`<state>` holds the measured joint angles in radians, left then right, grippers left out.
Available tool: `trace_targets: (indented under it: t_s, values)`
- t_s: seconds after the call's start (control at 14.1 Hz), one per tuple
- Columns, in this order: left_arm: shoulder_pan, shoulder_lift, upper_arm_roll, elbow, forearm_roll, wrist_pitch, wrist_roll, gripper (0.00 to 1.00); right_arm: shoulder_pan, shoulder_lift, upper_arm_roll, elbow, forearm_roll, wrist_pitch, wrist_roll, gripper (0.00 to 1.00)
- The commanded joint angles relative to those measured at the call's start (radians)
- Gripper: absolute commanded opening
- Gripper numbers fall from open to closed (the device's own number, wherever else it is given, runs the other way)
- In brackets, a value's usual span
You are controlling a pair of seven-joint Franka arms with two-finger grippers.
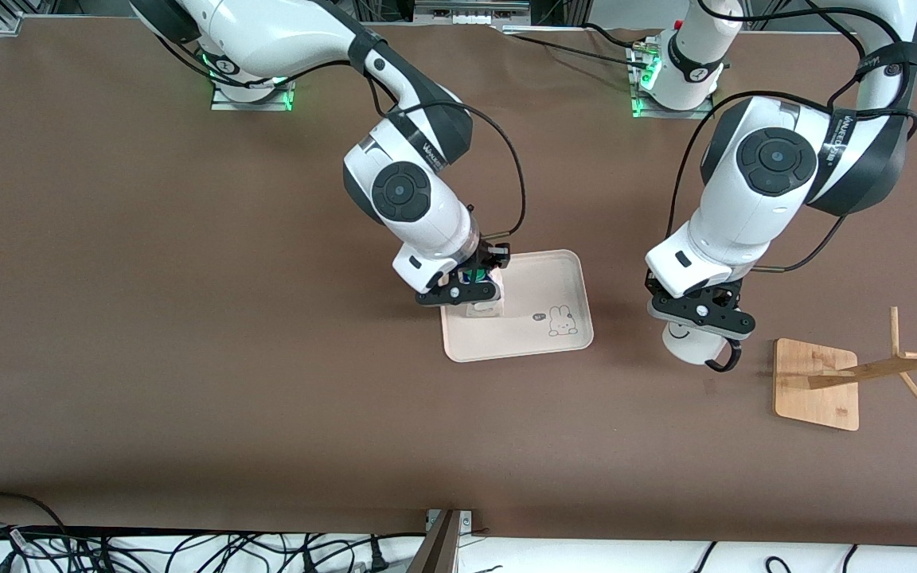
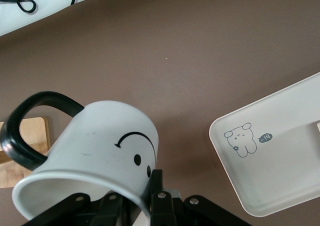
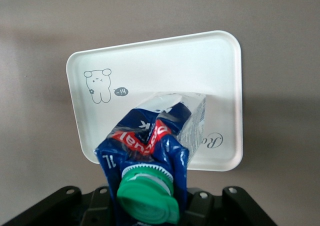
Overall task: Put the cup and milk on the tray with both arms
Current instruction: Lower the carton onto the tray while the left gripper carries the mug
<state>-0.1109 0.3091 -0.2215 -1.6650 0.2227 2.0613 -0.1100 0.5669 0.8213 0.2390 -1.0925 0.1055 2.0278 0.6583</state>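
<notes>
Gripping the milk over the tray, the right gripper is clamped, while the left gripper clasps the cup above bare table.

The counter has a matt brown cover, smooth and without shine. The tray looks like cream plastic with a soft, half-matt finish. The cup seems to be glazed white ceramic, smooth, with a glossy black handle. The milk is a carton of coated paper, shiny and crumpled, with a ribbed green plastic cap. The stand is pale wood, bare and smooth. The arms have glossy white plastic shells with dark matt joints.
</notes>
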Motion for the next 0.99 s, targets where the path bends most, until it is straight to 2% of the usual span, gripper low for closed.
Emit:
trace_targets:
  t_s: [0.0,0.71,0.85,0.92]
  values:
    - [0.004,0.010,0.001,0.031,-0.025,-0.026,0.033,0.00,-0.009,-0.001,0.005,0.006,-0.010,0.003,-0.009,0.18]
    - [0.005,0.011,0.001,0.031,-0.026,-0.023,0.035,0.00,-0.001,0.047,0.003,-0.010,-0.012,0.037,0.001,0.18]
    - [0.004,0.011,0.001,0.031,-0.026,-0.023,0.033,0.00,0.001,0.042,0.003,-0.010,-0.015,0.039,0.015,1.00]
    - [0.004,0.011,0.001,0.031,-0.026,-0.023,0.032,0.00,0.001,0.036,0.002,-0.010,-0.015,0.039,0.015,1.00]
